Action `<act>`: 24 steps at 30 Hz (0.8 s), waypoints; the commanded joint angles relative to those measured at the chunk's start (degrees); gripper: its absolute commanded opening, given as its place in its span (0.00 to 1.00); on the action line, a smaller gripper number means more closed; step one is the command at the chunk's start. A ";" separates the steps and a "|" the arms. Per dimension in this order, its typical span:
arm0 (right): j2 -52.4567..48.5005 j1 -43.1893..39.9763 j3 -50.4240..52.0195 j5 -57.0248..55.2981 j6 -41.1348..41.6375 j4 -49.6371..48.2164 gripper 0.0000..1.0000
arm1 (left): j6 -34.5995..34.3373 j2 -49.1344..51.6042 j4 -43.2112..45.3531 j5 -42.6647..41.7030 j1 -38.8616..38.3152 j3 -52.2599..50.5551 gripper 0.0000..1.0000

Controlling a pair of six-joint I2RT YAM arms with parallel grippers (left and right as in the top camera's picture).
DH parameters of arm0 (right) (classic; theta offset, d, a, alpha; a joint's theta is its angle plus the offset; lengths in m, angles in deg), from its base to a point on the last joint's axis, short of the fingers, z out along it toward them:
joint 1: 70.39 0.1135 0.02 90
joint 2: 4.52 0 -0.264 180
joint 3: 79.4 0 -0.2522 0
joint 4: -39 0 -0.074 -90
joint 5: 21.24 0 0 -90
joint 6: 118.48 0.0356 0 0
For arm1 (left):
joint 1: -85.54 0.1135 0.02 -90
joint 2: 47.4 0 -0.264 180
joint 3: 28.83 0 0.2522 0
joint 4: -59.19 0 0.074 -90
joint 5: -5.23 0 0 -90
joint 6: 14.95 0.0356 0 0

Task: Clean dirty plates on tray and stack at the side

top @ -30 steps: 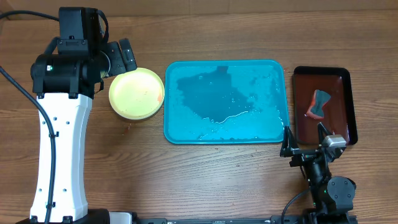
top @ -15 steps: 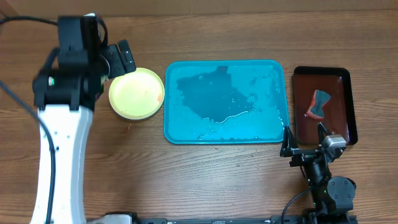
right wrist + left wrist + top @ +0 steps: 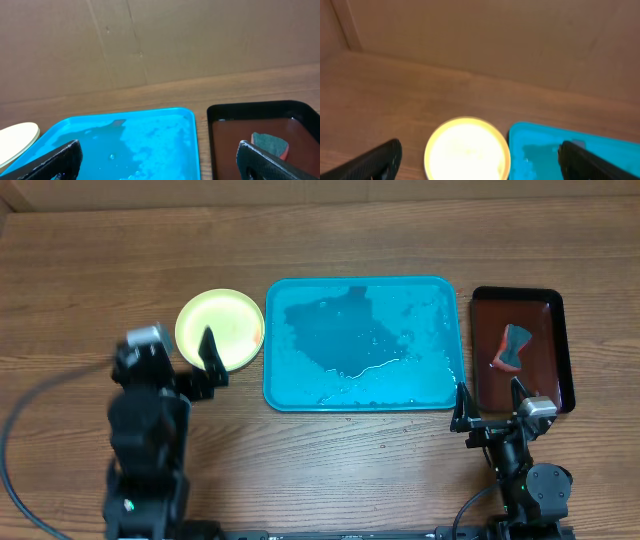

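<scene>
The plates sit in a pile on the wood just left of the tray, a pale yellow-green one on top with a small red mark at its right rim. The turquoise tray holds only water and foam. My left gripper is open near the pile's front-left edge, with nothing between its fingers. In the left wrist view the plates glow bright ahead of the left gripper, with the tray to the right. My right gripper is open and empty at the tray's front right corner.
A dark red-brown tray with black edges lies right of the turquoise one and holds a sponge. The right wrist view shows that dark tray, the sponge and a cardboard wall behind the table.
My left arm has drawn back from behind and left of the plates to the front of the table, its gripper still open. The plates, tray and right arm have not moved.
</scene>
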 commanded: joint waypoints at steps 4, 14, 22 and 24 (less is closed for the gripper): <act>0.46 0.39 0.57 -0.39 0.15 -0.37 1.00 | 9.25 -14.38 9.49 -1.70 0.70 -17.35 1.00; 0.46 0.39 0.59 -0.39 0.15 -0.37 1.00 | 22.25 -30.14 10.95 -3.19 1.46 -30.82 1.00; 0.46 0.39 0.59 -0.39 0.17 -0.37 1.00 | 22.25 -36.68 7.54 -4.20 3.58 -34.62 1.00; 0.46 0.39 0.59 -0.39 0.15 -0.37 1.00 | 21.75 -36.68 7.61 -4.57 3.58 -34.62 1.00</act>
